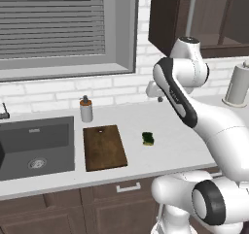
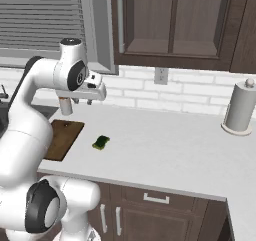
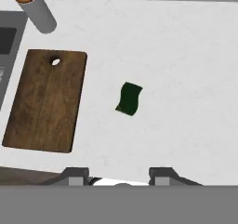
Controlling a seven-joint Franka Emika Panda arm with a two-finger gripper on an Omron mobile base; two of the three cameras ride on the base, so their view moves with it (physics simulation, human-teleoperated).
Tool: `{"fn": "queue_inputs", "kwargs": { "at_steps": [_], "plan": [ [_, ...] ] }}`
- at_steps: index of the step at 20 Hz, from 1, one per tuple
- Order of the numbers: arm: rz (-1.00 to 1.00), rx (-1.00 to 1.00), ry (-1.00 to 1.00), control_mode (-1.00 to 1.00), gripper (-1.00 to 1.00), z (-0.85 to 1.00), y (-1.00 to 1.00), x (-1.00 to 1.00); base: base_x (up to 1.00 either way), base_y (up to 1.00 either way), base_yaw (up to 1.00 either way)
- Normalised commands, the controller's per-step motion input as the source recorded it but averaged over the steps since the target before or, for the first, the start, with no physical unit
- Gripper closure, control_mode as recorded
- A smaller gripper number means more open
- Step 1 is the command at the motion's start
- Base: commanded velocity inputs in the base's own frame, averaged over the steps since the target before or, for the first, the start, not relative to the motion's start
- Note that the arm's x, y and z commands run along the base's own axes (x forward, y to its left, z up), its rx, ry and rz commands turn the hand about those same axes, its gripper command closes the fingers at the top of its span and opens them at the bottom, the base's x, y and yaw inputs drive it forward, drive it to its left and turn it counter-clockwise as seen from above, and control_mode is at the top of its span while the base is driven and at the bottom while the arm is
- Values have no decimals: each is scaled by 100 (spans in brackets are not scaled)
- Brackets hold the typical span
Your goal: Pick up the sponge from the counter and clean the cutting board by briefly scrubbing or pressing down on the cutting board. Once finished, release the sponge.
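Observation:
The small dark green sponge (image 1: 148,139) (image 2: 101,143) (image 3: 129,99) lies on the light counter (image 1: 175,141) (image 2: 165,150) (image 3: 186,69), a short way right of the cutting board (image 1: 104,148) (image 2: 62,137) (image 3: 46,102). The board is a dark brown wooden rectangle with its hole at the far end. My gripper (image 1: 156,98) (image 2: 82,101) (image 3: 118,176) hangs well above the counter, in front of and above the sponge. It is open, with nothing between its fingers.
A grey soap dispenser (image 1: 86,108) (image 2: 65,106) (image 3: 36,7) stands just behind the board. The dark sink basin (image 1: 34,145) (image 3: 7,42) lies left of the board. A paper towel roll (image 1: 237,85) (image 2: 240,107) stands at the far right by the wall.

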Motion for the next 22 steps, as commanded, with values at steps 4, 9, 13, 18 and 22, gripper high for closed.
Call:
{"fn": "queue_inputs", "kwargs": {
  "at_steps": [4,9,13,18,22],
  "plan": [
    [0,0,-4,-100,-100,-1,0,-42,0,0,0],
    [-1,0,0,-100,-100,-16,0,-46,0,0,0],
    [-2,0,6,-100,-100,-60,0,-2,0,0,0],
    [0,0,4,-100,-100,-69,0,6,0,0,0],
    [-2,0,5,-100,-100,-60,0,32,0,0,0]
  ]
}}
